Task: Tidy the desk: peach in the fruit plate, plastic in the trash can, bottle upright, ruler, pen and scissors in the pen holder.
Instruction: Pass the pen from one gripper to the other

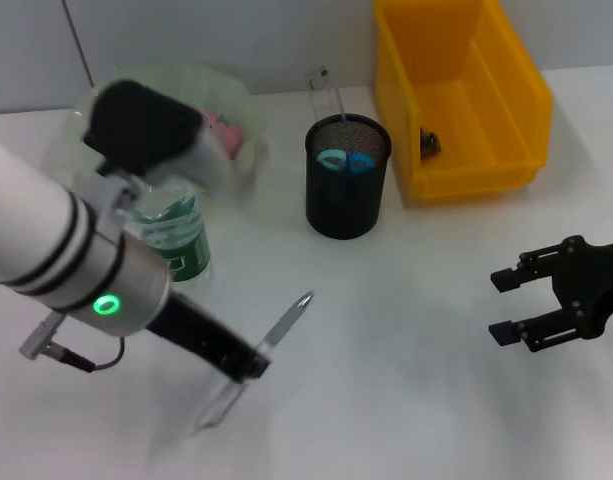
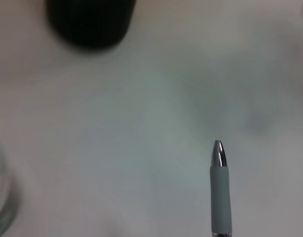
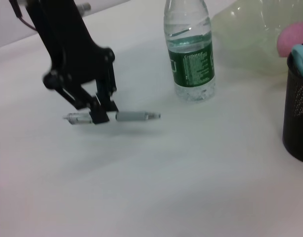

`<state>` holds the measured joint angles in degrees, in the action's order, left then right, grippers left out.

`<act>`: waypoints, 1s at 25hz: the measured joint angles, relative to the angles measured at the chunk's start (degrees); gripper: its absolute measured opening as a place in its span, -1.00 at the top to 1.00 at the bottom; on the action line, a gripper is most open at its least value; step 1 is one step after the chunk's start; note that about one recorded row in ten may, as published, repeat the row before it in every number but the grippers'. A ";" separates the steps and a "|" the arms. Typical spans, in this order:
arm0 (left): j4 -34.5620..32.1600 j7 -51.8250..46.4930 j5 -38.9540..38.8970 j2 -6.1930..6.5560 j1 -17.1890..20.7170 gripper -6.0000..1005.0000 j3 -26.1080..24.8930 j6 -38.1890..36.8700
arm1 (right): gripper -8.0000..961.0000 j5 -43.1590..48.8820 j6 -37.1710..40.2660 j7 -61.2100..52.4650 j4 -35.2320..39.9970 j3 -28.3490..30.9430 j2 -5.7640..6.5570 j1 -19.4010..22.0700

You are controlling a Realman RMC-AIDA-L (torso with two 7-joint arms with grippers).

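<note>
My left gripper (image 1: 248, 365) is shut on the silver-grey pen (image 1: 286, 325) and holds it a little above the desk (image 1: 406, 400); its tip points toward the pen holder (image 1: 347, 177). The right wrist view shows the same grip, with the left gripper (image 3: 103, 116) clamped on the pen (image 3: 136, 116). The light blue scissors (image 1: 346, 161) and the clear ruler (image 1: 324, 90) stand in the black mesh cup. The bottle (image 1: 176, 240) stands upright behind my left arm. The pink peach (image 1: 222, 131) lies in the fruit plate (image 1: 241, 100). The dark plastic (image 1: 429, 143) sits in the yellow trash can (image 1: 456, 90). My right gripper (image 1: 501, 306) is open at the right.
The trash can stands at the back right, close beside the pen holder. Bare white desk lies between the held pen and my right gripper. In the left wrist view the pen (image 2: 220, 187) points over bare tabletop toward the pen holder (image 2: 89, 22).
</note>
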<state>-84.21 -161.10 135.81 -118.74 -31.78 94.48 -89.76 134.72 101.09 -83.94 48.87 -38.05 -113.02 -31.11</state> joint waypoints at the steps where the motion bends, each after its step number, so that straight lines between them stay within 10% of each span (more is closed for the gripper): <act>1: -0.37 1.21 -2.57 0.00 0.86 0.72 -1.66 0.34 | -0.52 0.01 -0.01 0.00 0.00 0.16 0.00 0.09; 12: 14.66 22.22 -34.05 0.22 6.24 0.71 -16.32 2.58 | -0.51 -0.46 -0.81 0.20 -0.46 1.15 -0.40 0.27; 25: 29.84 21.10 -37.75 0.43 0.87 0.71 -28.34 -5.15 | -0.51 -6.59 -2.94 5.90 -0.26 1.73 -1.91 1.46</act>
<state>-54.37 -140.00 98.06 -118.31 -30.91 66.14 -94.91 128.13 98.15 -78.04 48.62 -36.31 -114.93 -29.65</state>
